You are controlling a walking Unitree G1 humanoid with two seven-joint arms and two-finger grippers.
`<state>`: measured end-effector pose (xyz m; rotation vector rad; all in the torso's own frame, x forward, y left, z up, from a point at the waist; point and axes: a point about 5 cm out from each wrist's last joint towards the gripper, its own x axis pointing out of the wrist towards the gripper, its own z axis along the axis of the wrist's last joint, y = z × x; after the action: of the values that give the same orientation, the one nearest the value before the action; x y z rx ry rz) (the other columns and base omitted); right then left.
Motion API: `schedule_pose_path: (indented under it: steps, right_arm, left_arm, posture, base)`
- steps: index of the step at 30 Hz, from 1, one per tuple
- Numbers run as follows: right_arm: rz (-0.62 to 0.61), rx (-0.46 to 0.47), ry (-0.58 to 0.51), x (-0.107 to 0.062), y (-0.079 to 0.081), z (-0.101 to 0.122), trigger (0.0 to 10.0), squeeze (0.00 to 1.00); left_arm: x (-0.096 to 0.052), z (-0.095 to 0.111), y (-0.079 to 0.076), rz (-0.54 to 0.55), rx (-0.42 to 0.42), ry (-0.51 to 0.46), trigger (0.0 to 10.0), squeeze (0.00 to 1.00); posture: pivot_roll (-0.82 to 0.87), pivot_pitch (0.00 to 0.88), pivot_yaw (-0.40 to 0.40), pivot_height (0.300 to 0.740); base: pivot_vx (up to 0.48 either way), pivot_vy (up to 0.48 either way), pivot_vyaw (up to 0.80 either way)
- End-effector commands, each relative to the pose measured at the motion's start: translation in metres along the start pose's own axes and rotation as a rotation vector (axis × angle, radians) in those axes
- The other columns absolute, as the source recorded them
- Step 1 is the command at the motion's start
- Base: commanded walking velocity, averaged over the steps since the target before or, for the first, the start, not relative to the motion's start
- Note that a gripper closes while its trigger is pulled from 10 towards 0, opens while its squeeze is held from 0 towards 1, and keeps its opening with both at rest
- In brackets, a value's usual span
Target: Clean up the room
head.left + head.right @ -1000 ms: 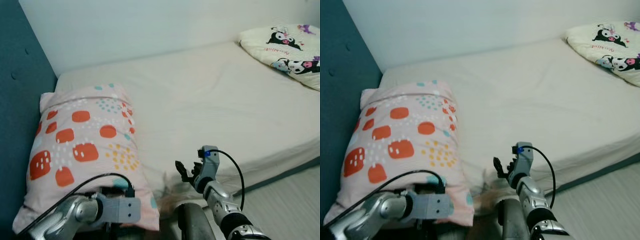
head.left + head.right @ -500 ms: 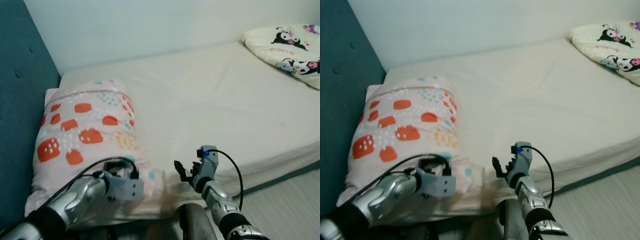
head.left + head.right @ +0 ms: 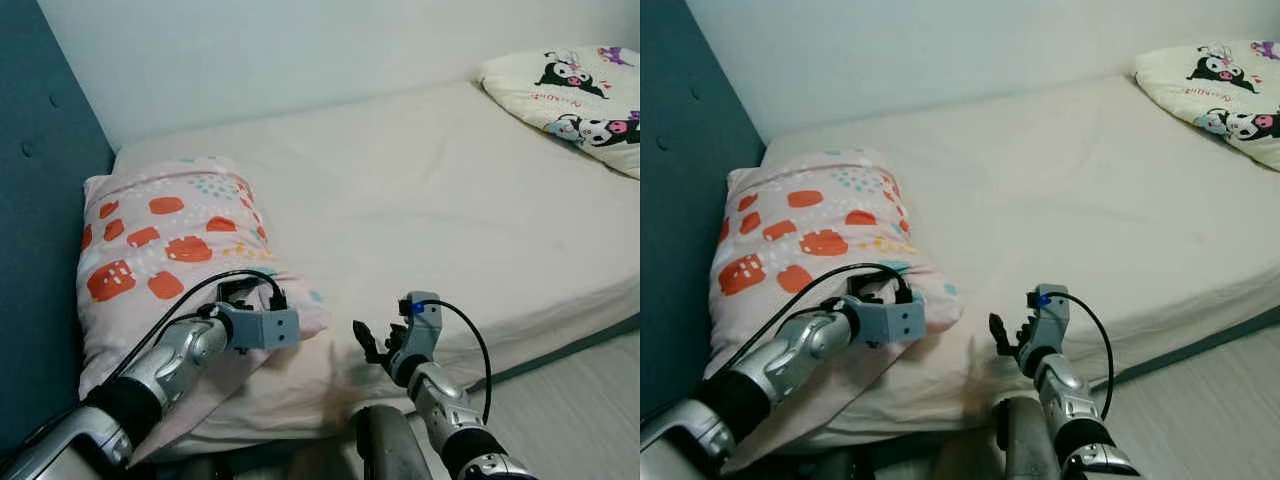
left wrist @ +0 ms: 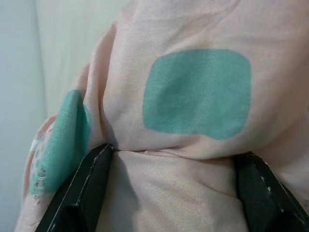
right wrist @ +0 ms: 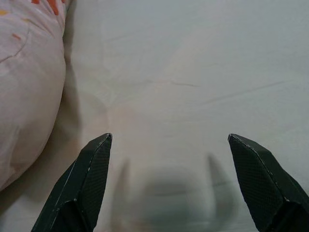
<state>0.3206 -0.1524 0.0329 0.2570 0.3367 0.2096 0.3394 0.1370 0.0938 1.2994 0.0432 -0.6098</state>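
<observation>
A pink pillow (image 3: 160,240) with orange and teal patches lies at the head of the bed (image 3: 430,200), against the teal headboard (image 3: 40,180). My left gripper (image 4: 169,164) is at the pillow's near corner; its fingers (image 4: 82,188) press into the fabric on both sides and pinch a thick fold with a teal patch. In the eye views the wrist block (image 3: 262,326) hides those fingers. My right gripper (image 3: 372,345) hovers open over the bare sheet near the bed's front edge, a little to the right of the pillow, with nothing between its fingers (image 5: 91,179).
A cream pillow with cartoon prints (image 3: 575,85) lies at the bed's far right. A white wall runs behind the bed. Pale floor (image 3: 590,400) shows at the lower right beyond the mattress edge.
The left arm has pushed forward and up with the pillow; its near right corner, which hung over the bed's front edge, is now raised off it, but its lower left end still hangs over. The right gripper has stayed put.
</observation>
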Motion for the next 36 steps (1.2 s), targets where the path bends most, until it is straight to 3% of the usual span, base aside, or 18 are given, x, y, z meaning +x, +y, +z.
schedule_pose_path:
  steps: [1, 7, 9, 11, 12, 21, 29, 30, 31, 33, 36]
  right_arm:
    - [-0.003, 0.021, 0.007, -0.001, 0.001, -0.005, 10.0, 0.0]
    - [-0.001, 0.02, 0.008, -0.001, 0.002, -0.004, 10.0, 0.0]
    - [-0.001, 0.016, 0.007, -0.001, 0.001, -0.002, 10.0, 0.0]
    - [-0.002, 0.016, 0.007, -0.001, 0.0, -0.002, 10.0, 0.0]
    - [-0.003, 0.015, 0.007, 0.0, 0.0, -0.001, 10.0, 0.0]
    - [0.0, 0.014, 0.012, 0.0, 0.001, -0.002, 10.0, 0.0]
    - [0.002, 0.01, 0.014, 0.001, 0.0, 0.0, 10.0, 0.0]
    - [0.004, 0.009, 0.012, 0.001, 0.0, 0.001, 10.0, 0.0]
    - [0.004, 0.009, 0.012, 0.001, 0.0, 0.001, 10.0, 0.0]
    - [0.007, 0.007, 0.01, 0.002, 0.0, 0.002, 10.0, 0.0]
    - [0.007, 0.004, 0.014, 0.001, -0.001, 0.003, 10.0, 0.0]
  left_arm:
    - [-0.005, -0.018, -0.004, -0.001, 0.002, 0.067, 10.0, 0.0]
    - [-0.021, -0.054, -0.009, -0.031, 0.04, 0.186, 10.0, 0.0]
    - [-0.038, -0.085, -0.012, -0.073, 0.06, 0.284, 10.0, 0.0]
    - [-0.042, -0.091, -0.012, -0.082, 0.063, 0.302, 10.0, 0.0]
    - [-0.052, -0.103, -0.013, -0.1, 0.076, 0.337, 10.0, 0.0]
    - [-0.079, -0.133, -0.017, -0.186, 0.084, 0.432, 10.0, 0.0]
    - [-0.078, -0.125, -0.024, -0.219, 0.039, 0.384, 10.0, 0.0]
    - [-0.076, -0.115, -0.028, -0.258, -0.042, 0.335, 10.0, 0.0]
    - [-0.076, -0.115, -0.028, -0.258, -0.042, 0.335, 10.0, 0.0]
    - [-0.078, -0.098, -0.033, -0.374, -0.179, 0.233, 10.0, 0.0]
    - [-0.099, -0.082, -0.031, -0.567, -0.229, 0.107, 10.0, 0.0]
  posture:
    - [-0.14, 0.133, 0.018, 0.595]
    - [-0.13, 0.131, 0.011, 0.595]
    - [-0.13, 0.131, 0.009, 0.595]
    - [-0.13, 0.131, 0.009, 0.595]
    - [-0.13, 0.131, 0.008, 0.595]
    - [-0.11, 0.131, 0.0, 0.595]
    - [-0.12, 0.128, -0.003, 0.595]
    - [-0.12, 0.127, -0.007, 0.595]
    - [-0.12, 0.127, -0.007, 0.595]
    - [-0.12, 0.124, -0.011, 0.595]
    - [-0.11, 0.118, -0.017, 0.595]
  base:
    - [0.0, 0.0, 0.0]
    - [0.0, 0.0, 0.0]
    - [0.0, 0.0, 0.0]
    - [0.0, 0.0, 0.0]
    - [0.0, 0.0, 0.0]
    - [0.0, 0.0, 0.0]
    - [0.0, 0.0, 0.0]
    - [0.0, 0.0, 0.0]
    - [0.0, 0.0, 0.0]
    - [0.0, 0.0, 0.0]
    - [0.0, 0.0, 0.0]
